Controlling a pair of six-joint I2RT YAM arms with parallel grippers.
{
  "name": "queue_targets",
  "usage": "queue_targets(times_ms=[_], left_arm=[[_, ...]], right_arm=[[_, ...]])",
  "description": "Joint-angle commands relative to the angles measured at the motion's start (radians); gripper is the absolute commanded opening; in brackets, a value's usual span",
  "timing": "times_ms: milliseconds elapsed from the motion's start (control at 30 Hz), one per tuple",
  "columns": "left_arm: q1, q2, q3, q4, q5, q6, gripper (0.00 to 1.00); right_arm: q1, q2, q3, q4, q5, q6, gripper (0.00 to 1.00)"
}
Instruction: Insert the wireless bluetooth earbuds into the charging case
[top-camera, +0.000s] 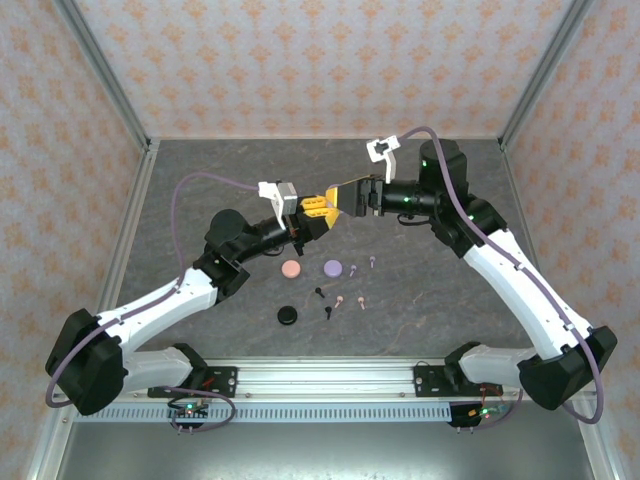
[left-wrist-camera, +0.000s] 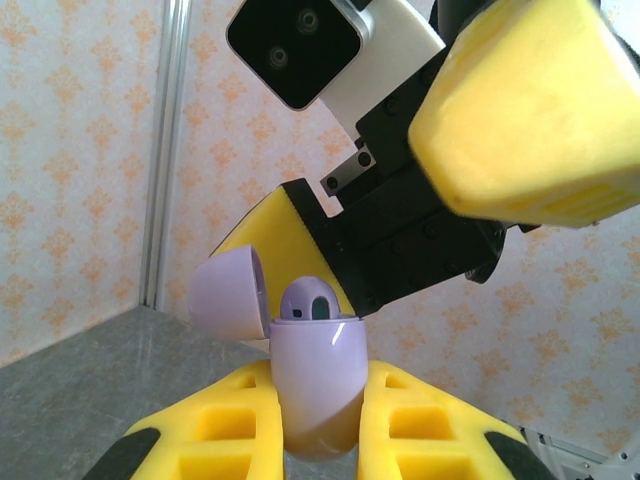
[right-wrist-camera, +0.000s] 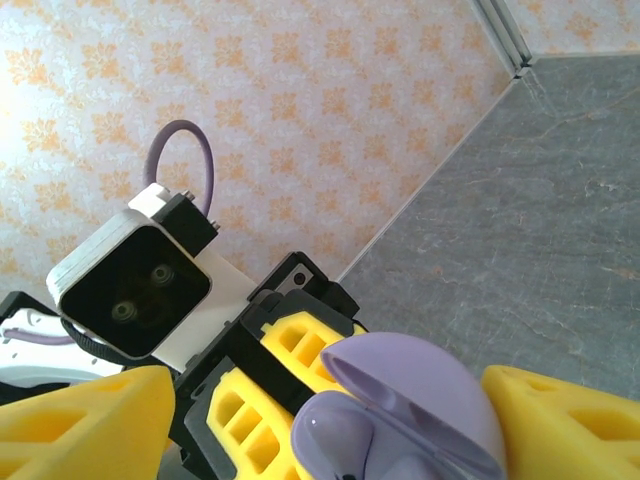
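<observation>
Left end effector (top-camera: 322, 207) clamps the lilac charging case (left-wrist-camera: 315, 385) (lid (left-wrist-camera: 228, 295) hinged open), one lilac earbud (left-wrist-camera: 308, 300) seated; right end effector (right-wrist-camera: 325, 430) stands wide, straddling it.

Above mid-table the left gripper (top-camera: 316, 210) meets the right gripper (top-camera: 347, 198), which is on its right. A charging case (left-wrist-camera: 315, 385) sits between the left gripper's fingers (left-wrist-camera: 420, 430), with an earbud (left-wrist-camera: 308, 303) in it (the lid is tipped open). Nearer, on the table (top-camera: 450, 290), a left round case (top-camera: 291, 269) lies beside a right round case (top-camera: 333, 267). A third round case (top-camera: 288, 315) lies nearer still, with loose earbuds (top-camera: 339, 302) to its right.

left jaws clamped, right jaws apart
</observation>
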Motion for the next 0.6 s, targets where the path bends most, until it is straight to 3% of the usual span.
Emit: queue_targets(times_ms=[0,567], left_arm=[[-0.007,-0.010,0.028,-0.001,0.014,0.000,0.00],[-0.007,-0.014,0.017,-0.030,-0.002,0.012,0.00]], right_arm=[[0.017,-0.012,0.023,0.038,-0.046,-0.014,0.78],[0.016,-0.111,-0.040,-0.020,0.082,-0.085,0.77]])
